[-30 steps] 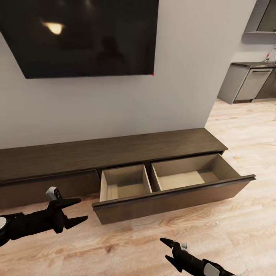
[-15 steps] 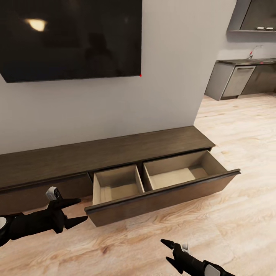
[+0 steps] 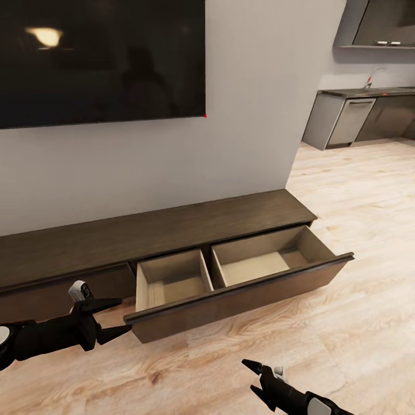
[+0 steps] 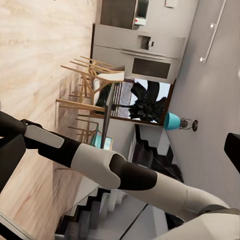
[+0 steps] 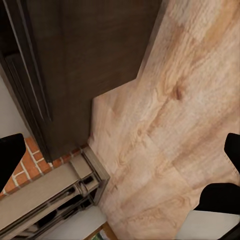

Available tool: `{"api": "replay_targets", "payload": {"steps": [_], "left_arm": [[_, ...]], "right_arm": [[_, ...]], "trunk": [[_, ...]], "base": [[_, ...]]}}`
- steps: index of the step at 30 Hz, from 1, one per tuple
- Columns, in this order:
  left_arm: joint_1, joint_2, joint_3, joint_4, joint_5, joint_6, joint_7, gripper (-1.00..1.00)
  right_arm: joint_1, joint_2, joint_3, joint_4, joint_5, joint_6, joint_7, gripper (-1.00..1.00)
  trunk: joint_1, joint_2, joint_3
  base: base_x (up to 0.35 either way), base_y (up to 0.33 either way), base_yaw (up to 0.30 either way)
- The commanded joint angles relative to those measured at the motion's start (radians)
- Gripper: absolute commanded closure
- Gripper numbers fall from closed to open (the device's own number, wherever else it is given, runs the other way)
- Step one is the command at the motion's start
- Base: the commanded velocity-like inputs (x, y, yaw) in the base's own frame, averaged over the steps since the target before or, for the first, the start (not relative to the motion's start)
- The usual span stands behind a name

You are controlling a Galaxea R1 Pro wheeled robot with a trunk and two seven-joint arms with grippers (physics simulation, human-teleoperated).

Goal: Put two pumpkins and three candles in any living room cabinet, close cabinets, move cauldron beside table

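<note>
The cabinet [image 3: 173, 230] is a long, low, dark-brown unit against the wall under a big black screen. One wide drawer [image 3: 242, 291] is pulled out; its two pale compartments are empty. In the head view my left gripper [image 3: 124, 315] hangs open over the floor just left of the drawer's front, holding nothing. My right gripper [image 3: 248, 376] is open near the bottom edge, above bare floor in front of the drawer. The right wrist view looks past open fingers [image 5: 11, 152] at the cabinet's dark side [image 5: 85, 60]. The pumpkins, candles and cauldron are out of view.
Light wood floor [image 3: 346, 323] stretches right toward a grey kitchen counter [image 3: 346, 115] in the far corner. The left wrist view shows my right arm [image 4: 125, 175], a dining table with wooden chairs [image 4: 87, 85] and a staircase. A brick fireplace [image 5: 35, 170] stands beside the cabinet's end.
The whole head picture has slid left, so the camera has turned to the right. The drawer stays open and both grippers hold the same pose.
</note>
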Motion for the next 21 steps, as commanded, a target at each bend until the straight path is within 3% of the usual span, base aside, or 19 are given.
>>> {"api": "replay_targets", "payload": {"steps": [1, 21], "left_arm": [[-0.001, 0.001, -0.003, 0.001, -0.006, 0.0, -0.01, -1.0], [-0.001, 0.001, -0.003, 0.001, -0.004, 0.0, -0.01, -1.0]], "right_arm": [[-0.001, 0.0, 0.007, 0.003, -0.011, 0.006, 0.005, -1.0], [0.017, 0.0, 0.007, 0.003, -0.008, -0.017, 0.018, -1.0]], "trunk": [[0.0, 0.0, -0.001], [0.0, 0.0, -0.001]], "base": [[0.0, 0.0, -0.017], [0.0, 0.0, -0.249]]}}
